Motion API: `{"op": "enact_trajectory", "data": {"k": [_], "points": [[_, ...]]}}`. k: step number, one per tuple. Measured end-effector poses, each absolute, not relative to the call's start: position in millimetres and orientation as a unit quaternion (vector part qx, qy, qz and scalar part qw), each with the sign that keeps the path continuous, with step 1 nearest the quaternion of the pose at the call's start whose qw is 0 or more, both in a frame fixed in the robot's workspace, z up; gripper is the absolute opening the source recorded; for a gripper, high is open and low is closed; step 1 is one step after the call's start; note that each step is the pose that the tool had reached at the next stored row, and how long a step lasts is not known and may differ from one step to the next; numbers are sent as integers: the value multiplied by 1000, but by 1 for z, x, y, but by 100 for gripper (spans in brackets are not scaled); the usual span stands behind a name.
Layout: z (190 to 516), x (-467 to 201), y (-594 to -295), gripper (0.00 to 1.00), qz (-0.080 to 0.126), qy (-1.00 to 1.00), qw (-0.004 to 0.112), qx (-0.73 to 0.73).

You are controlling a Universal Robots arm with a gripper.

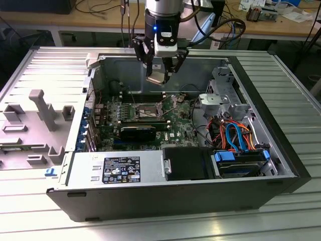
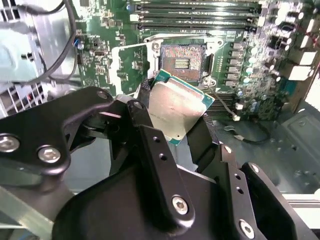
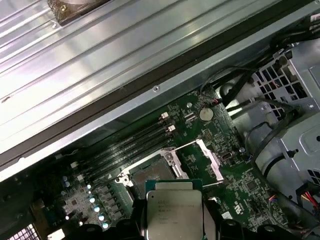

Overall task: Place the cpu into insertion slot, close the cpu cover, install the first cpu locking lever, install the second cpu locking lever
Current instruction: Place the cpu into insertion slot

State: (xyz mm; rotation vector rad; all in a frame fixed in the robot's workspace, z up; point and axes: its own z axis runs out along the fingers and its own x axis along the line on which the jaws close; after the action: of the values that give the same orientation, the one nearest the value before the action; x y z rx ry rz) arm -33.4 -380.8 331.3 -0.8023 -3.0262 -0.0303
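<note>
black claw clamps the small silver-topped square cpu; it hangs over the black-centred square insertion slot. thin silver cpu cover open.

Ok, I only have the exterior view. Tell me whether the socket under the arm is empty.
Observer: Empty. In the second wrist view the insertion slot shows bare contacts, nothing seated.
Operator: Check the cover.
Observer: In the first wrist view the cpu cover is swung open, off the slot.
Operator: Confirm the grip.
Observer: In the second wrist view the pincer is shut on the cpu, clamping two opposite sides.
</note>
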Motion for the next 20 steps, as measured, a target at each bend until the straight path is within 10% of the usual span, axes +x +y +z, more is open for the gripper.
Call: {"op": "enact_trajectory", "data": {"k": [20], "points": [[300,-34,-381,54,-10,-906,4,-424]]}}
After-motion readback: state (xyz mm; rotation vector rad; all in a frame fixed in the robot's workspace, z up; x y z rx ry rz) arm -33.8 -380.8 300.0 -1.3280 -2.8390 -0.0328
